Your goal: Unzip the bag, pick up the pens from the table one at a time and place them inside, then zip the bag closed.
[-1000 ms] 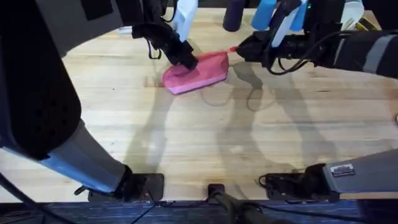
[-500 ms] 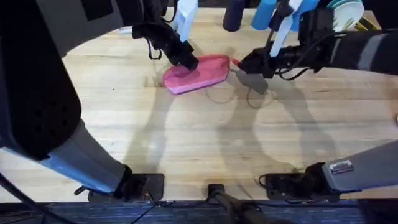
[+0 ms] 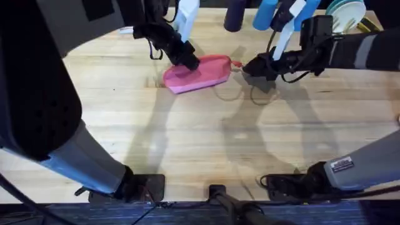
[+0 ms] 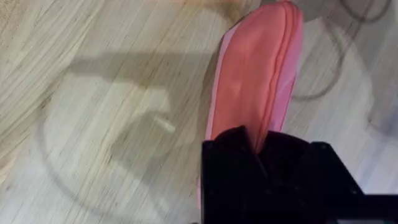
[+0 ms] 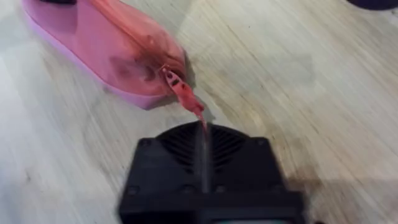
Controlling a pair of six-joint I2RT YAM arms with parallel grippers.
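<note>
I see two matte black arms with grey sleeve sections and loose black cables. The right arm's grey link carries a small white label (image 3: 343, 168). My boxy black right gripper (image 5: 204, 180) has a ribbed, fan-shaped face.

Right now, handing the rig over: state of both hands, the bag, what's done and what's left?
Left hand: shut on the bag near the middle of its top edge, pinning it to the table.
Right hand: shut on the zipper pull at the bag's right end.
Done: zipper looks closed along the top; pens presumably inside.
Left: confirm the zip is fully shut, then release both hands.
</note>
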